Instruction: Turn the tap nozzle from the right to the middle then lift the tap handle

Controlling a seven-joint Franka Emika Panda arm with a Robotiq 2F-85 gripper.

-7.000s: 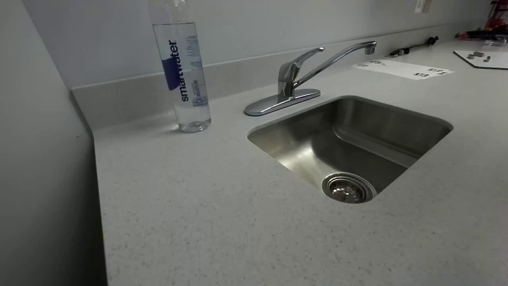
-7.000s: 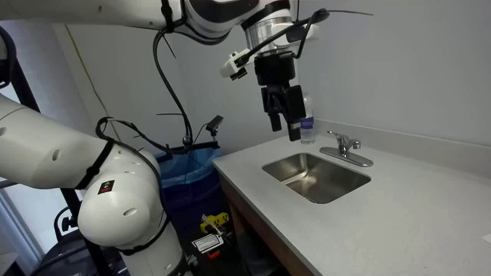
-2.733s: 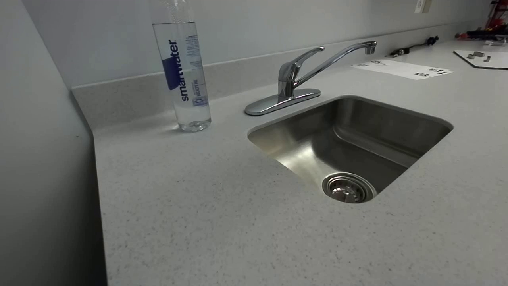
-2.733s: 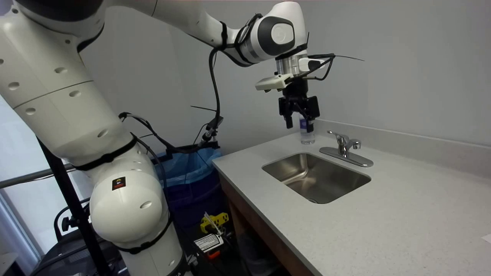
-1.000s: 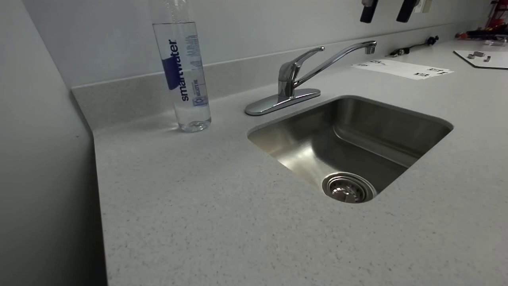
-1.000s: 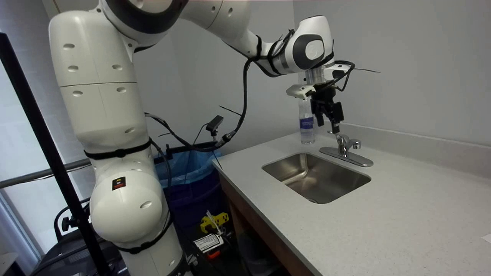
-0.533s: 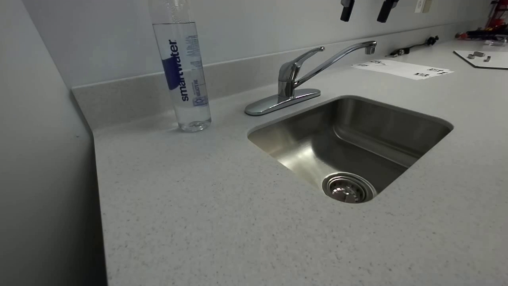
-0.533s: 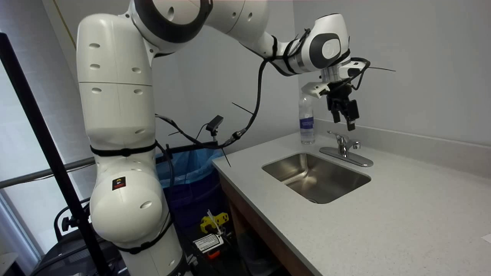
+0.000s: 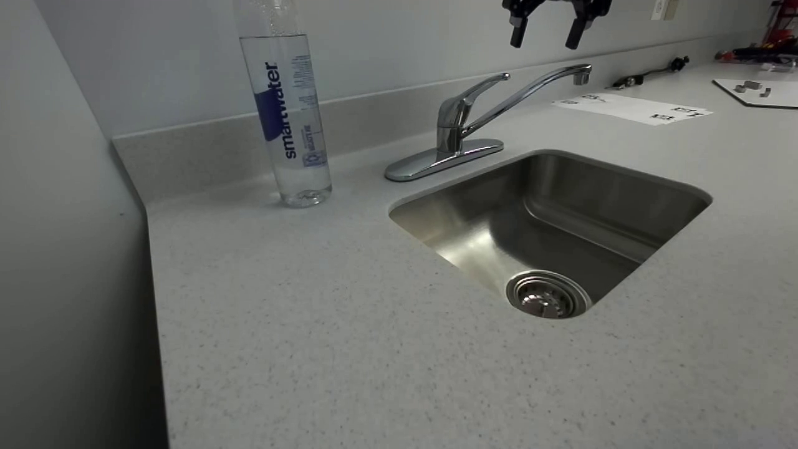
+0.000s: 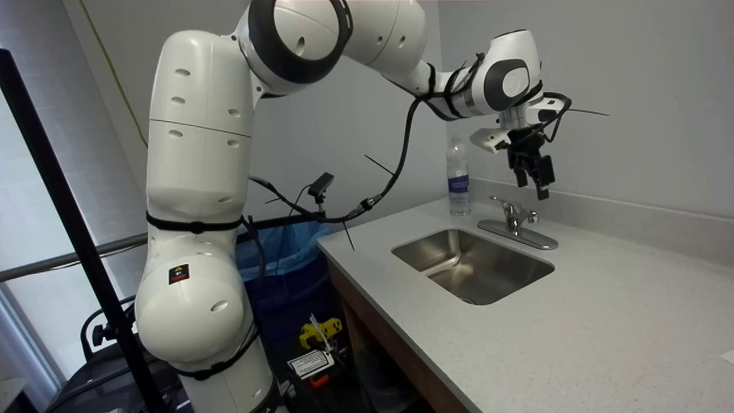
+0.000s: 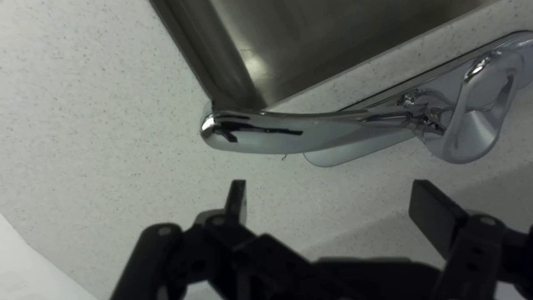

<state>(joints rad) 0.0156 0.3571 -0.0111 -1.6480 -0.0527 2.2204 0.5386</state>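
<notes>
Jaws hanging wide apart near the spout (image 11: 310, 132) beside the sink (image 9: 611, 206)

The robot arm (image 10: 198, 126) is arching over toward the side of the sink nearest the wall (image 10: 631, 115), and its jaws are pointing down there, spread wide, with the table (image 9: 274, 324) showing through the gap in the wrist view. In both exterior views they are hanging above the spout, apart from it.

The spout is running along the sink's wall-side edge; in the wrist view its tip is overlapping the sink's corner, at the end away from the bottle (image 9: 290, 118). The handle (image 9: 479, 89) is slanting upward above the root of the spout, and a chrome base (image 9: 414, 167) is lying beneath both, just beside the sink.

The bottle is standing upright on the table near the sink's opposite end, holding clear liquid. A white sheet (image 9: 629, 109) with black marks is lying flat beyond the end of the sink where the spout is pointing, and a white board (image 9: 782, 93) carrying small grey pieces (image 9: 752, 85) is lying farther past the sink.
</notes>
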